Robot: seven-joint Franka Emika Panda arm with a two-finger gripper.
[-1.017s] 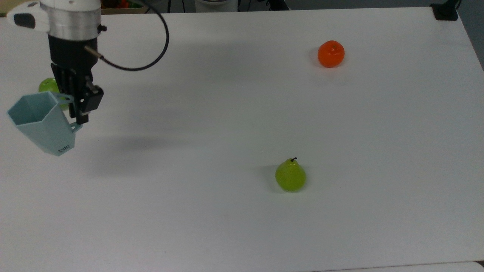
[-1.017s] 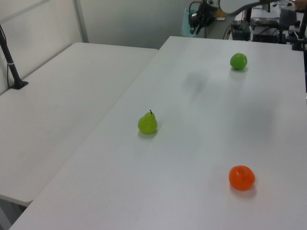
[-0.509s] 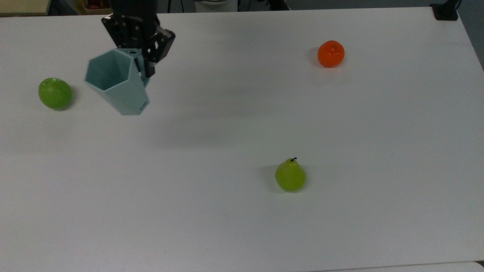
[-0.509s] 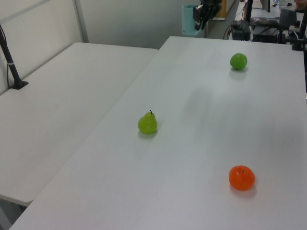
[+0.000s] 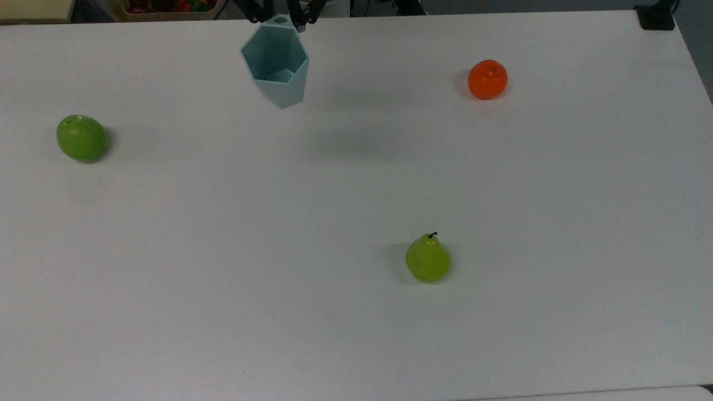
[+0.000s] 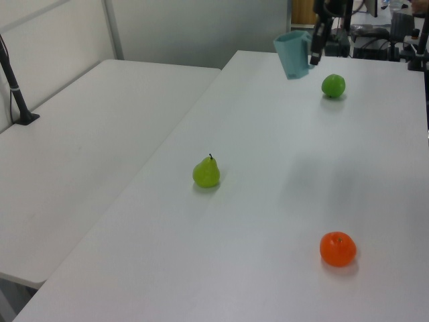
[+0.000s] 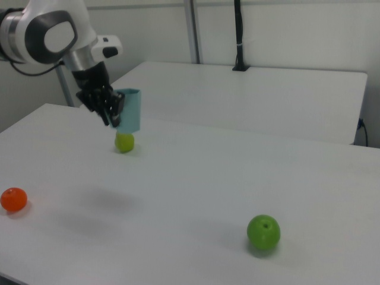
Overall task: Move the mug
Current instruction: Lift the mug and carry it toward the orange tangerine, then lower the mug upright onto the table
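Note:
The pale blue-teal hexagonal mug (image 5: 277, 61) hangs in the air above the white table (image 5: 334, 195), near the top view's upper edge, its open mouth facing the camera. My gripper (image 5: 281, 18) is shut on the mug's small handle from above, most of the arm cut off by the frame. In the left view the mug (image 6: 292, 55) hangs tilted beside the gripper (image 6: 315, 48), just left of a green apple (image 6: 333, 85). In the right view the mug (image 7: 130, 110) hangs from the gripper (image 7: 113, 110), well above the table, in front of the pear (image 7: 124, 142).
A green apple (image 5: 81, 137) lies at the top view's left, an orange (image 5: 487, 79) at upper right, a green pear (image 5: 428, 259) lower centre. A black clamp (image 5: 657, 16) sits at the far right corner. A second white table (image 6: 100, 134) adjoins.
The gripper has carried the mug from the top view's left edge rightward and toward the upper edge, uncovering the green apple. The fruits have not moved.

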